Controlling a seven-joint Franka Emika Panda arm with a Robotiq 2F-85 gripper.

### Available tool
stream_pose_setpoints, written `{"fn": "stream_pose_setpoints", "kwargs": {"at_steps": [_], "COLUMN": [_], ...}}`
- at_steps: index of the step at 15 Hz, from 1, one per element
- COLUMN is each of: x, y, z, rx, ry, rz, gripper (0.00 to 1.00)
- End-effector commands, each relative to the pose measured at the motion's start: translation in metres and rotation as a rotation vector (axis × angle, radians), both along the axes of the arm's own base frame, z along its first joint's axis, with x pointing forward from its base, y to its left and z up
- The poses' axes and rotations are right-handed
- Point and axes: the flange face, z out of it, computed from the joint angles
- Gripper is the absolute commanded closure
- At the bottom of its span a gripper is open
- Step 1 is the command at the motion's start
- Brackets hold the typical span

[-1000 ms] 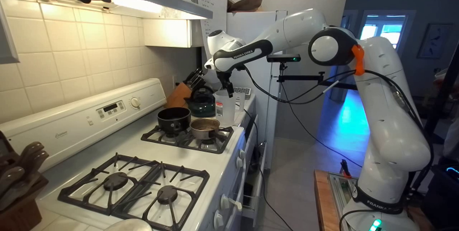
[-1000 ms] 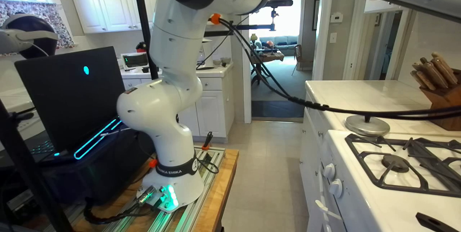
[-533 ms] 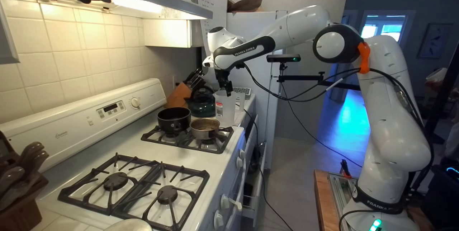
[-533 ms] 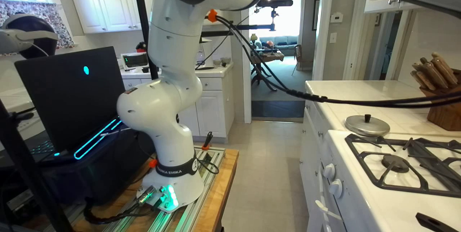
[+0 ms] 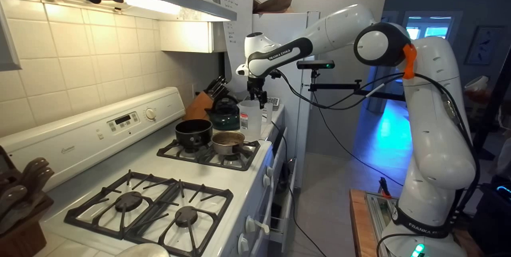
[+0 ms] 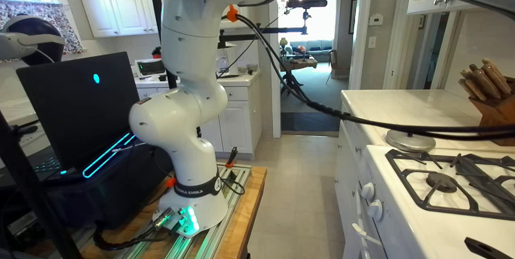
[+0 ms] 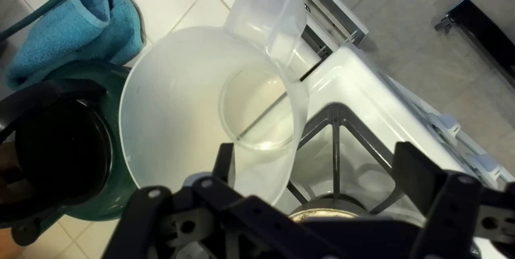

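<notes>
Near the fingers (image 7: 416,172) stands the pitcher (image 7: 201,108); mouth upward.

Home kitchen with gas stove (image 5: 171,169)

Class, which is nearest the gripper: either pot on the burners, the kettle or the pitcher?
The translucent plastic pitcher, its rim right by the open gripper. The black pot, metal pot and green kettle sit farther away.

White arm (image 5: 429,113), FRANKA EMIKA lettering (image 5: 280,54), orange clip (image 5: 409,58), black cables (image 6: 328,109), black tool (image 7: 318,160)
</notes>
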Motion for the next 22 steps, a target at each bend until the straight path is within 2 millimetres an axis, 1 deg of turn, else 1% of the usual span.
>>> {"fn": "stream_pose_setpoints", "kwargs": {"at_steps": [1, 4, 7, 14, 22], "x": [-0.020, -0.026, -0.029, -0.026, -0.021], "y": [-0.013, -0.026, -0.034, -0.044, -0.048], "z": [0.003, 0.002, -0.003, -0.008, -0.021], "rx": [0.014, 0.011, 0.023, 0.038, 0.025], "ry": [-0.011, 0.011, 0.040, 0.078, 0.142], "rz": [0.077, 0.150, 0.238, 0.396, 0.429], "gripper": [0.00, 0.00, 0.00, 0.00, 0.00]}}
